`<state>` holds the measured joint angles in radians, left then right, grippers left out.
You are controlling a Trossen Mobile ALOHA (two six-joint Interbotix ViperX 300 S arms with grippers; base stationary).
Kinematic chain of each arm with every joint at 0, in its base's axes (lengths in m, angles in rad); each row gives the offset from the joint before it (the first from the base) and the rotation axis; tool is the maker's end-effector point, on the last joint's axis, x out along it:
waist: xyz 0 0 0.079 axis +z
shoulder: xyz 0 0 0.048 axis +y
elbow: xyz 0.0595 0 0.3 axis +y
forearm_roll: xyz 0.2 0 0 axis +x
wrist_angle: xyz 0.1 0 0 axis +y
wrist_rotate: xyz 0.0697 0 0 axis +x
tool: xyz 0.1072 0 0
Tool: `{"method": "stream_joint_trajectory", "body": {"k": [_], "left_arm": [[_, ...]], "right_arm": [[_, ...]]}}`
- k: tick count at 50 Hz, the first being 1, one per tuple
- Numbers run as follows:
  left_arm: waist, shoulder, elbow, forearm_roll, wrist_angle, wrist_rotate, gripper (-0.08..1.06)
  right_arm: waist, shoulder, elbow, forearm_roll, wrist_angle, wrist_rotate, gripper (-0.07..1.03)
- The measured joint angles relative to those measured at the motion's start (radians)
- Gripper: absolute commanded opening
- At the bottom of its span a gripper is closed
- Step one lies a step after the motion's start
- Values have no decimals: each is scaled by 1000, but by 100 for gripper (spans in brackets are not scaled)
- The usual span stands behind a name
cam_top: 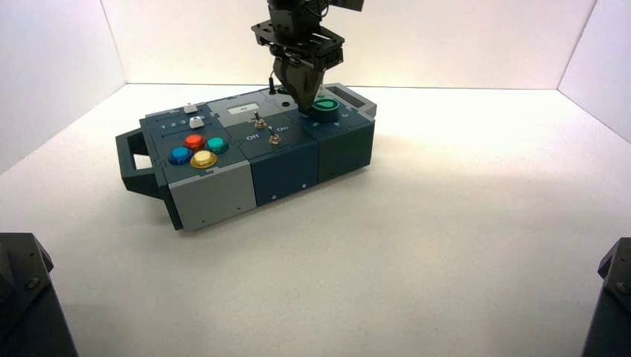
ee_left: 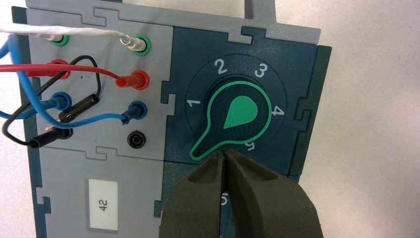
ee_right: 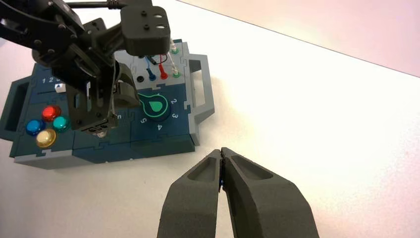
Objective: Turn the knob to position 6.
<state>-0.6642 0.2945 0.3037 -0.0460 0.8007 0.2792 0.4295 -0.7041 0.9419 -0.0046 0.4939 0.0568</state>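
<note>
Left gripper [ee_left: 225, 154] jaws pressed together, tip at the knob [ee_left: 239, 118] rim near the pointer lobe — pushing step in hand.
Knob sits on the box's [cam_top: 350, 149] right end; pointer lies past 1, off the numbers. Next: lift away from the knob. Right gripper [ee_right: 221, 157] jaws closed, idle over tabletop [ee_right: 317, 124].

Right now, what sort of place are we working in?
Probably a lab test enclosure: plain white walls around a white table, bearing only the control box with its knob; the left gripper beside it.
</note>
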Motion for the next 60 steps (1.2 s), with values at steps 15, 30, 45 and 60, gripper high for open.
{"method": "stream_joint_trajectory", "body": {"k": [15, 30, 45, 60], "left_arm": [[0, -83, 34, -3, 0, 0, -3], [0, -100, 48, -3, -28, 0, -3], [3, -63, 20, -2, -43, 11, -3], [46, -55, -2, 0, -54, 20, -3]], "right_arm": [[0, 0, 0, 0, 0, 0, -2], [-2, 0, 0, 0, 0, 0, -2], [-2, 0, 0, 0, 0, 0, -2], [-2, 0, 0, 0, 0, 0, -2]]}}
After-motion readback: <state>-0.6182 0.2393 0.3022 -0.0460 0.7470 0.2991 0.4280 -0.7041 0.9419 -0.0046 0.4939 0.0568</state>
